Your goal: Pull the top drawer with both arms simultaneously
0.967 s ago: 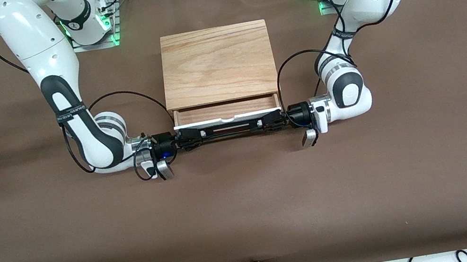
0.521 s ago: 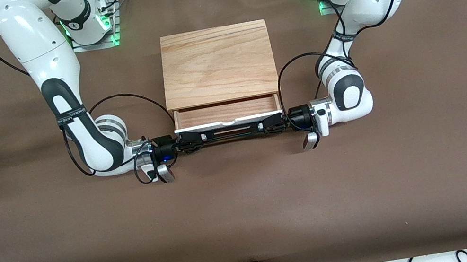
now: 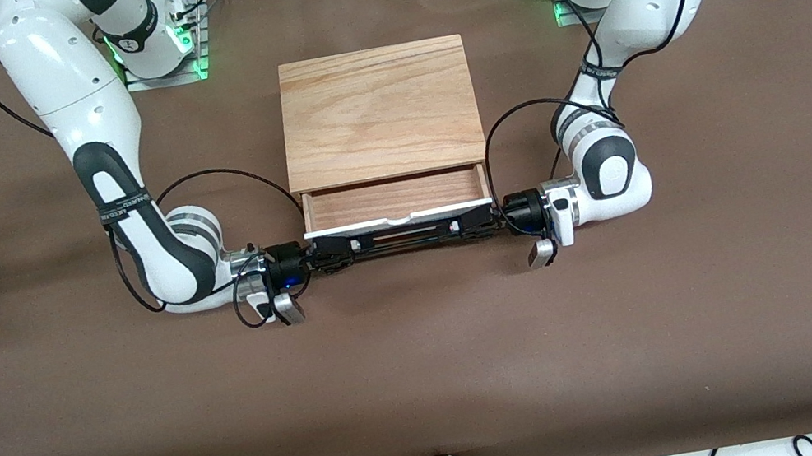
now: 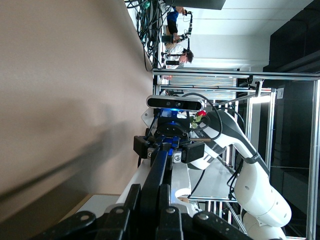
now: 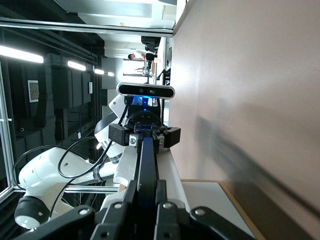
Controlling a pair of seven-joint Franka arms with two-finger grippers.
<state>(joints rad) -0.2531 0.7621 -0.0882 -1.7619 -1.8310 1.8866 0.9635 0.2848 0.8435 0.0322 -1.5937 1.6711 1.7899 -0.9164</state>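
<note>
- Both grippers are clamping the black bar handle (image 3: 402, 236) from its two ends: the right gripper (image 3: 327, 253) at the end toward the right arm's side of the bench, the left gripper (image 3: 474, 223) at the end toward the left arm's side, fingers closed together on the bar in each case.
- Bench (image 3: 429, 358) in brown covering is carrying the cabinet (image 3: 378, 112), which is sitting midway between the two arm bases, closer to the robots' edge than to the camera's edge.
- Right arm (image 3: 112, 171) and left arm (image 3: 631, 38) are reaching down and inward toward the drawer front; compared with a second ago, both elbows and wrists are sitting lower in the front view, closer to the camera's edge.
- Top drawer (image 3: 394, 201) is standing partly out of the cabinet toward the camera's edge, its reddish-brown floor exposed; that exposed strip is wider than it was a second ago, and wider again than half a second ago.
- White front panel (image 3: 398, 219) is now lying closer to the camera's edge than before, level along its length.
- Each wrist view is looking straight along the bar (image 4: 157, 170) (image 5: 147, 165) to the other arm's gripper at its end.
</note>
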